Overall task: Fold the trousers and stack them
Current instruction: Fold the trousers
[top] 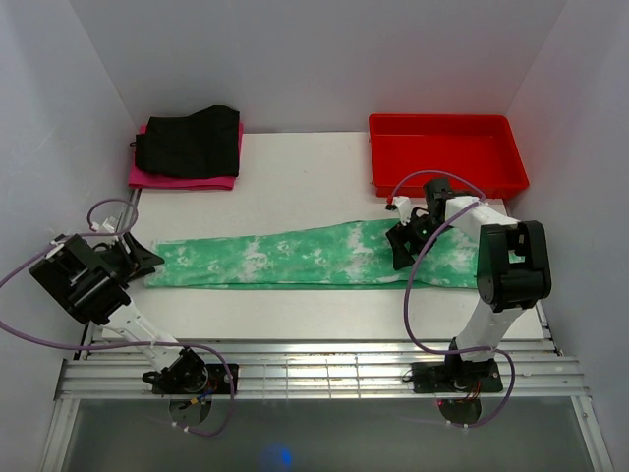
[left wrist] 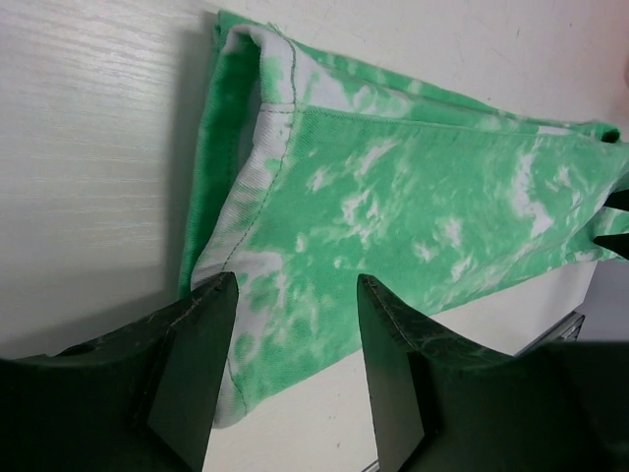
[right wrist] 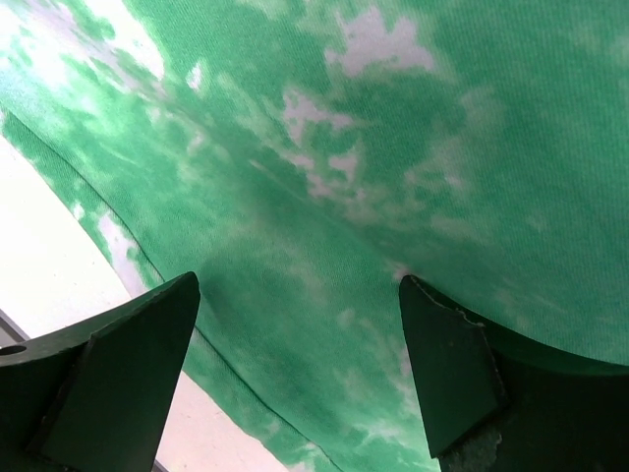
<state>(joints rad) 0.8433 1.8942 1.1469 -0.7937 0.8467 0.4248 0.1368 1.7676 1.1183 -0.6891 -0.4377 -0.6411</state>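
On the desk (top: 295,187): trousers (top: 314,258) flat, halved lengthwise.
Left end effector (left wrist: 295,285): open at left hem.
Right end effector (right wrist: 300,283): open over right end.
Next: probably grip, fold crosswise.

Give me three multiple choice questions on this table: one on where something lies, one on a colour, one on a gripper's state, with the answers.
1. The black garment lies: A on the pink garment; B on the trousers; C in the tray.
2. The tray is: A blue; B red; C yellow.
3. The right gripper is: A shut on the tray's rim; B shut on the black garment; C open above the trousers.
Answers: 1 A, the black cloth sits atop the pink one at the far left corner. 2 B, the tray is bright red. 3 C, the right wrist view shows both fingers wide apart with green fabric beneath.
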